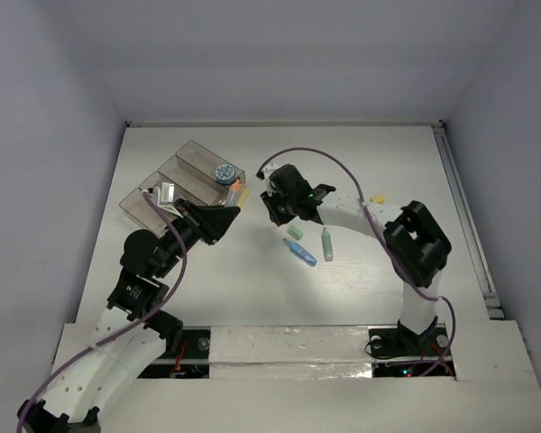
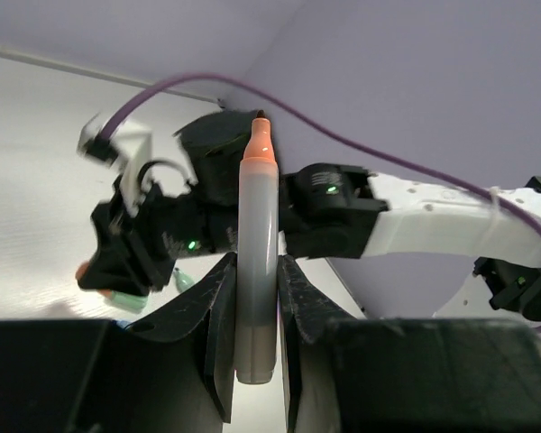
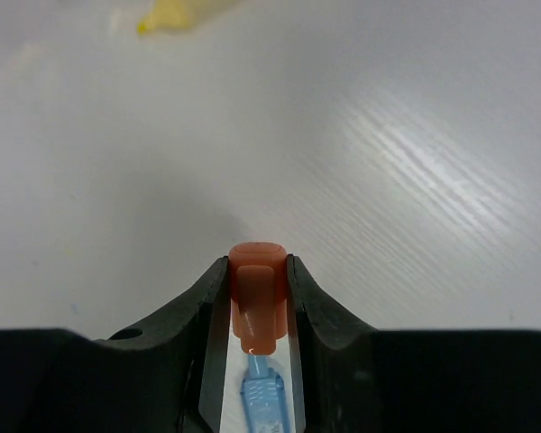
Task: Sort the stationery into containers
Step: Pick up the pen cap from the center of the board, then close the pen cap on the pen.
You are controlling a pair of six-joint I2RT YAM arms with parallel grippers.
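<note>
I can't read any text, label, brand or number in my three views. The small round bluish tape-like roll (image 1: 224,172) at the right end of the row of clear smoky-tinted plastic boxes (image 1: 191,159) has a speckled pattern on its face. It is too small for me to tell whether that is print.

left arm (image 1: 117,350) and right arm (image 1: 350,216): white shells, black joints. left pincer (image 1: 237,202) and right pincer (image 1: 274,204) are black, angular; behind each runs a purple cable (image 1: 305,150).
</note>
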